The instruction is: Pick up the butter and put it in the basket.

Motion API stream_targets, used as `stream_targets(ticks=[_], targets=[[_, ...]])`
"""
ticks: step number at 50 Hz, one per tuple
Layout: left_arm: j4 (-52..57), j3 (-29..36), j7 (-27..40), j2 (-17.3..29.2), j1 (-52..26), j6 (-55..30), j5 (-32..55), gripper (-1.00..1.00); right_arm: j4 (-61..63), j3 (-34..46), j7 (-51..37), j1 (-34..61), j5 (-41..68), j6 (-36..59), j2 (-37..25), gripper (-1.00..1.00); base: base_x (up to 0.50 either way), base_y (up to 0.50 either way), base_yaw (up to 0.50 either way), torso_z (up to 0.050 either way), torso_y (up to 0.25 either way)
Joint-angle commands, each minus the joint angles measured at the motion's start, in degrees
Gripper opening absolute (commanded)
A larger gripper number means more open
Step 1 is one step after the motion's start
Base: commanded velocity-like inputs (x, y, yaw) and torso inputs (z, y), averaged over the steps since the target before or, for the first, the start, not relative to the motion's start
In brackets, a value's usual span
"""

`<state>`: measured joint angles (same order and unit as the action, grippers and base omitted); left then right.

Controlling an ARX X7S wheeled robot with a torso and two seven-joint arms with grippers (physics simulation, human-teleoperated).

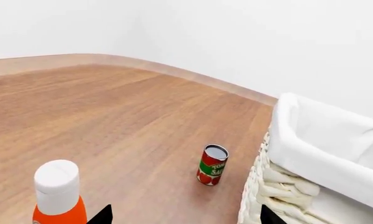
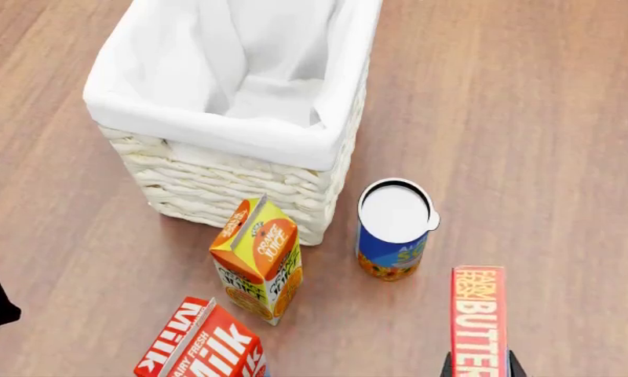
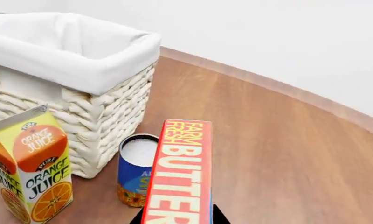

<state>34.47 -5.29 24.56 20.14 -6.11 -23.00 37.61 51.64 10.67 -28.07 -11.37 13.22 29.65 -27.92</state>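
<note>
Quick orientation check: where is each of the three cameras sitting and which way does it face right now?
Head view: high on the robot, looking down on the basket, juice carton, blue can and milk carton; the right tool grips the butter, a dark arm edge far left.
Left wrist view: low, looking across the table at a tomato can and white-capped orange bottle; left tool tips only.
Right wrist view: behind the held butter, facing the basket.
Shared: all show the basket; head and right wrist share butter, juice, blue can.

Your butter (image 2: 479, 318) — a slim red-orange box with pale lettering — sits pinched at its near end, apart from the basket. The basket (image 2: 204, 129) — cream wicker, white liner — stands upright, open.
</note>
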Motion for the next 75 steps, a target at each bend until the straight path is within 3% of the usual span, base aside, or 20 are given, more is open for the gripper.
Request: stream_targets(ticks=[1, 4, 8, 12, 17, 25, 32, 41, 55, 58, 75], targets=[[-0.1, 0.3, 0.2, 0.0, 0.0, 0.3, -0.1, 1.00, 7.2, -7.3, -0.2, 2.1, 1.9, 6.7, -2.9, -1.00, 0.00, 0.00, 0.00, 0.000, 0.010], [-0.3, 0.4, 0.2, 0.0, 0.0, 0.4, -0.2, 1.00, 8.3, -8.6, -1.7, 4.6, 5.7, 9.7, -5.0, -1.00, 0.00, 0.00, 0.00, 0.000, 0.000], [0.0, 0.4, 0.3, 0.1, 0.0, 0.3, -0.1, 1.00, 8.3, -6.6, -14.3, 10.8, 20.7, 10.1, -17.3, -1.00, 0.00, 0.00, 0.00, 0.000, 0.000], [-0.2, 0.5, 0.4, 0.0, -0.1, 0.5, -0.1, 1.00, 8.2, -5.7, -21.4, 16.9, 31.5, 9.9, -24.7, -1.00, 0.00, 0.00, 0.00, 0.000, 0.003], [-0.3, 0.8, 0.5, -0.1, -0.2, 0.6, -0.2, 1.00, 6.7, -7.8, -22.3, 22.5, 39.6, 11.1, -27.3, -1.00, 0.00, 0.00, 0.00, 0.000, 0.000], [-0.5, 1.2, 0.6, -0.3, -0.2, 0.9, -0.4, 1.00, 3.9, -6.2, -25.4, 39.0, 53.1, 19.9, -30.6, -1.00, 0.00, 0.00, 0.00, 0.000, 0.001], [-0.9, 1.2, 0.7, -0.4, -0.5, 1.1, -0.3, 1.00, -1.8, -3.5, -24.1, 52.2, 59.5, 25.3, -30.7, -1.00, 0.00, 0.00, 0.00, 0.001, 0.001], [-2.0, 1.9, 0.8, -0.8, -1.1, 1.7, -1.0, 1.00, -10.2, -0.6, -19.7, 60.2, 59.2, 28.3, -29.7, -1.00, 0.00, 0.00, 0.00, 0.000, 0.001], [-4.4, 3.2, 0.2, -1.7, -2.5, 3.0, -2.1, 1.00, -23.0, 5.9, -16.0, 79.8, 60.7, 37.0, -22.6, -1.00, 0.00, 0.00, 0.00, 0.001, 0.001], [-4.6, 3.4, 0.1, -1.8, -2.6, 3.2, -2.1, 1.00, -28.0, 9.4, -13.9, 86.0, 57.9, 39.7, -20.8, -1.00, 0.00, 0.00, 0.00, 0.000, 0.000], [-3.2, 2.8, 0.9, -1.4, -2.1, 2.8, -0.6, 1.00, -48.4, 18.7, -2.0, 98.4, 45.0, 36.8, -14.1, -1.00, 0.00, 0.00, 0.00, 0.001, 0.002]])
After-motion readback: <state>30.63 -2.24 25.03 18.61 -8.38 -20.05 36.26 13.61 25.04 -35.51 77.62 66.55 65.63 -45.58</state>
